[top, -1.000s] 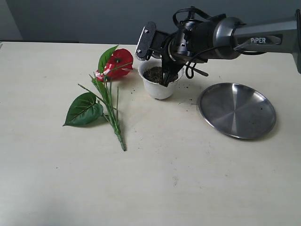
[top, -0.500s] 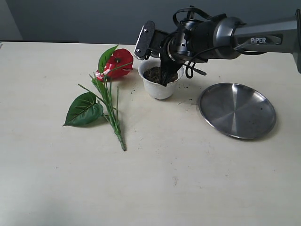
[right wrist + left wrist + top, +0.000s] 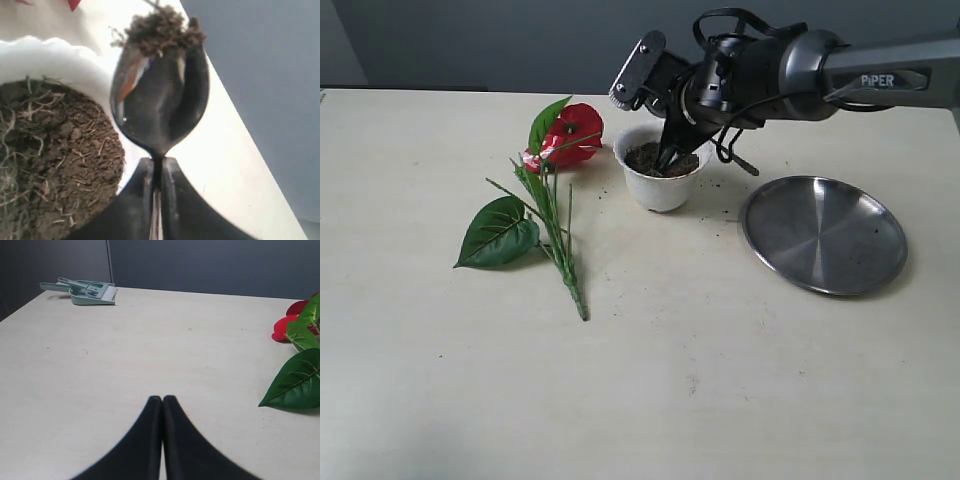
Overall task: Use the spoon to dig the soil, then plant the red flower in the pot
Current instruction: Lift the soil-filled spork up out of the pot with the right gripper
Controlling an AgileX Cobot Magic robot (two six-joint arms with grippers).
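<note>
The white scalloped pot point(image 3: 660, 180) stands mid-table, filled with dark soil point(image 3: 660, 158). My right gripper point(image 3: 672, 140) hangs over its mouth, shut on the spoon point(image 3: 159, 102) by the handle. The spoon's bowl carries a clump of soil point(image 3: 159, 29) at its tip and sits just above the pot's rim point(image 3: 55, 55); soil point(image 3: 55, 150) fills the pot beside it. The red flower point(image 3: 570, 135) lies flat to the left of the pot, with its stems point(image 3: 560, 245) and a broad leaf point(image 3: 500, 230). My left gripper point(image 3: 162, 399) is shut and empty above bare table, with a leaf point(image 3: 295, 382) off to one side.
A round steel plate point(image 3: 823, 234) lies to the right of the pot. Crumbs of soil dot the table between pot and plate. A green dustpan with a brush point(image 3: 87, 291) sits at the far table edge in the left wrist view.
The right gripper has lifted and tilted upward, drawing the spoon up out of the soil with a clump on it. The flower, pot and plate stay put.
</note>
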